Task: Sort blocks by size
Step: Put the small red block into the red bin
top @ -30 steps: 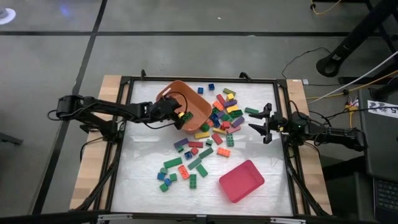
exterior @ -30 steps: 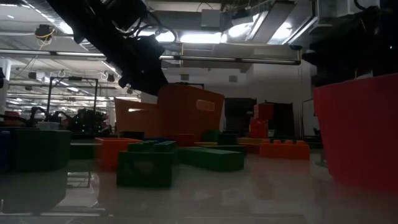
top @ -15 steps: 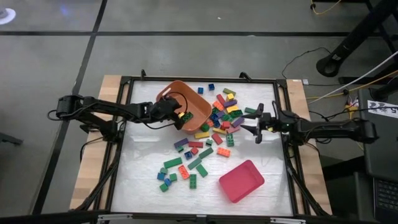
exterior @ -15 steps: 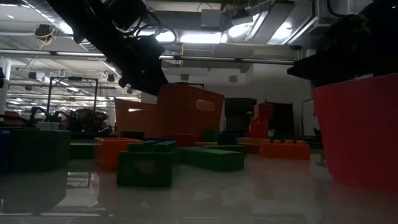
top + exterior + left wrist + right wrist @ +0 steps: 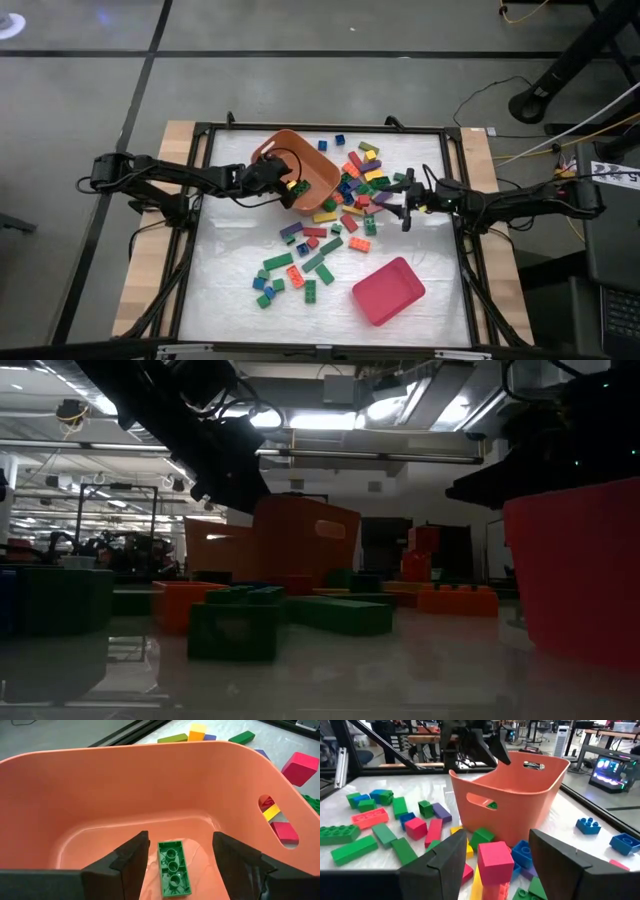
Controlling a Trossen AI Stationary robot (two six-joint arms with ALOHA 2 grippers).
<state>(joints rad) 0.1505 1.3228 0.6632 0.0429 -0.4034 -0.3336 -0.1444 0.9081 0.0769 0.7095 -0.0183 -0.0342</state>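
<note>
Left gripper (image 5: 291,186) hangs inside the orange rounded plastic tub (image 5: 322,170), fingers apart and holding nothing. A long green studded plastic brick (image 5: 173,868) lies flat on the tub floor directly between and just beyond its fingers, a placement suggesting the tub serves as the bin for long pieces. Right gripper (image 5: 405,208) hovers well above the table at the near edge of the heap of mixed coloured studded plastic blocks (image 5: 357,190), fingers likewise spread and empty. A pink square brick (image 5: 495,859) sits just ahead of them, a likely next pick. The pink-red rectangular plastic tray (image 5: 388,290) lies well to the side of this gripper, away from the heap, with no blocks visible in it; it is presumably reserved for the other size.
</note>
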